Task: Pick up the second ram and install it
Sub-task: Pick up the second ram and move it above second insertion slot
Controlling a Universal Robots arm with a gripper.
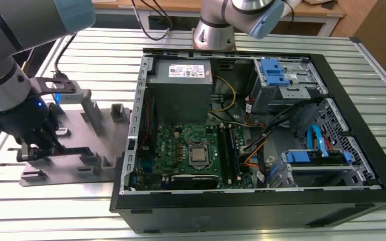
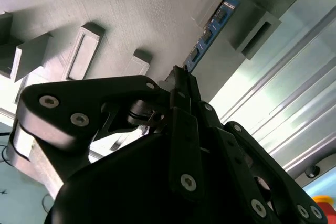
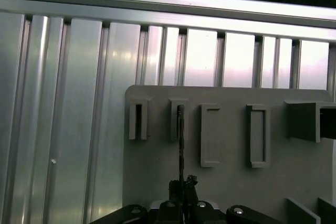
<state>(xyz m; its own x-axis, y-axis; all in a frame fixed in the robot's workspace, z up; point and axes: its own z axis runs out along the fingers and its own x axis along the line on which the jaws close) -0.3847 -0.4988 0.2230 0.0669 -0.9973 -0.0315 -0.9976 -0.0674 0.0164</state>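
The slatted aluminium table (image 1: 45,221) stretches across the exterior view. On it, toward that view's right, lies an open black computer case (image 1: 247,213), with the green motherboard (image 1: 173,145) on its floor and the grey power supply (image 1: 179,95) beyond it. A grey and blue robot arm (image 1: 5,90) reaches down along the exterior view's left edge. Below it, just beside the case, sits a grey fixture tray (image 1: 106,145) with raised holders. The gripper (image 1: 35,153) is down at tray level there, and this view cannot tell how its fingers stand.

Both wrist views look along the gripper and supply that. In the second wrist view the black linkages converge on the gripper (image 2: 178,74), whose fingers are drawn in tight on the near end of the second ram (image 2: 212,24). The stick stands on edge between grey holder blocks, its bluish face with small dark chips turned to this camera.

The first wrist view shows the second ram (image 3: 180,140) edge-on as a thin dark line. It runs from the gripper (image 3: 181,183) to a narrow holder, with rectangular frames (image 3: 210,135) beside it on the tray.
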